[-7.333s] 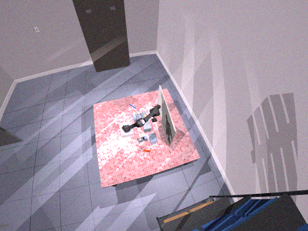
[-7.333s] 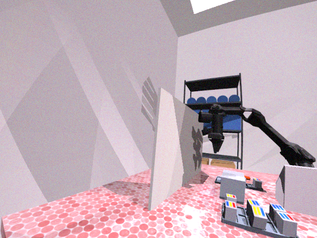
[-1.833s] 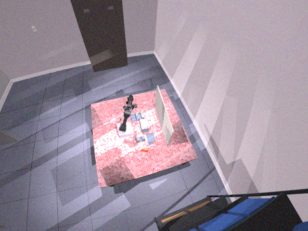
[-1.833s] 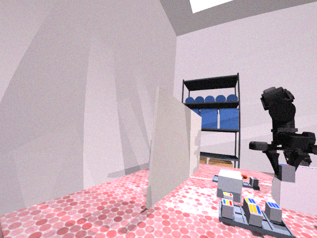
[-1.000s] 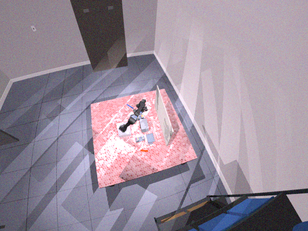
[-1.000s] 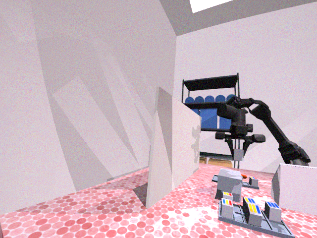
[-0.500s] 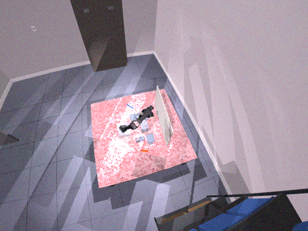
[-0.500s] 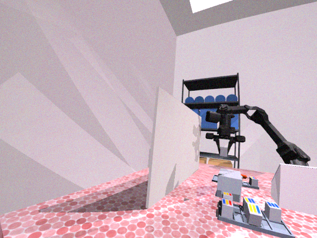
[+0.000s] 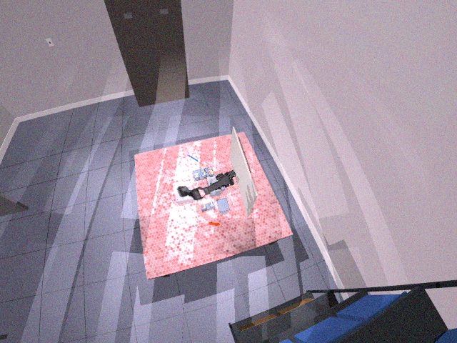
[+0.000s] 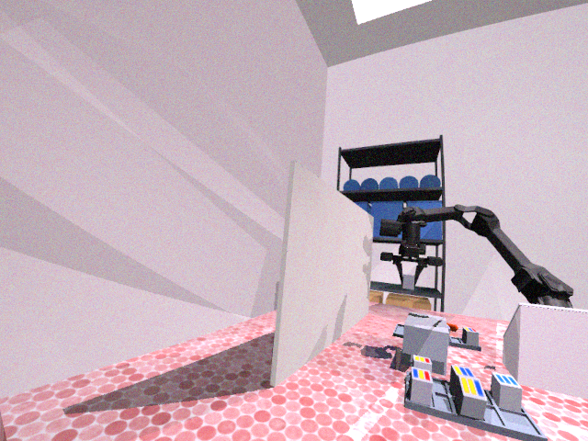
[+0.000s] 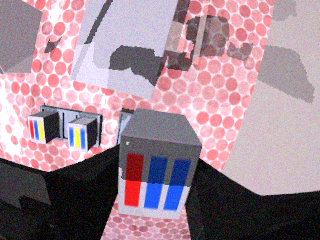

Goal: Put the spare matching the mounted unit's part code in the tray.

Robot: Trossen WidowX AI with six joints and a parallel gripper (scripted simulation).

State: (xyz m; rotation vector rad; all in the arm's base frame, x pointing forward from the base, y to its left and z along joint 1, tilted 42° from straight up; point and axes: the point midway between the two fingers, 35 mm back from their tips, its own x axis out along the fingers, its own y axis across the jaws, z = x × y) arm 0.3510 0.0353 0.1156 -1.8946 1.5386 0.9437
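My gripper (image 10: 408,277) (image 11: 155,151) is shut on a grey block with one red and two blue stripes, held above the table beyond the large grey box (image 10: 424,337) (image 11: 135,35). The tray (image 9: 223,205) (image 10: 398,330) is a flat blue-grey plate; in the wrist view the held block hides most of it. A rack (image 9: 198,174) (image 10: 520,422) carries several striped spares. A smaller rack (image 9: 211,209) (image 11: 72,109) beside the tray carries two striped blocks, one red-blue-yellow (image 11: 37,128), one blue and yellow (image 11: 78,137). I cannot make out the mounted unit's back code.
A tall pale panel (image 9: 240,169) (image 10: 322,265) (image 11: 280,135) stands along one side, near the arm's wrist. A white box (image 10: 550,348) is at the arm's base. A red-orange stick (image 9: 213,224) (image 10: 452,327) and a blue stick (image 9: 193,158) lie on the table.
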